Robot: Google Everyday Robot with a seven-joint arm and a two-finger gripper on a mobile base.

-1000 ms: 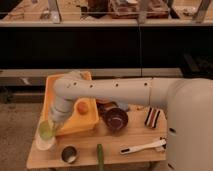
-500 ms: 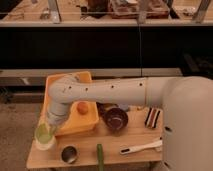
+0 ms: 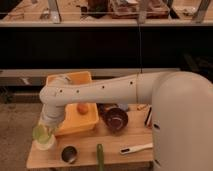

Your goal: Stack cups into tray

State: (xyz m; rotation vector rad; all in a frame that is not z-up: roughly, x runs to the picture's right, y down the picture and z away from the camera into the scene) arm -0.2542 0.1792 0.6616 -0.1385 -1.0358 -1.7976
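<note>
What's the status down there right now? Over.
Gripper at green cup, table corner beside tray. Green cup atop white cup, both outside tray. Steel cup loose nearby. Path looks clear.

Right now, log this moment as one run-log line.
gripper: at pale green cup | cream-white cup: under it | steel cup: on table | tray: no cup visible

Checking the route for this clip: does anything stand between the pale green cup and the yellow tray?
Nothing visible does. The pale green cup is at the left front corner of the table, right beside the tray, with the gripper at it. Only the robot's own arm crosses over the tray.
</note>
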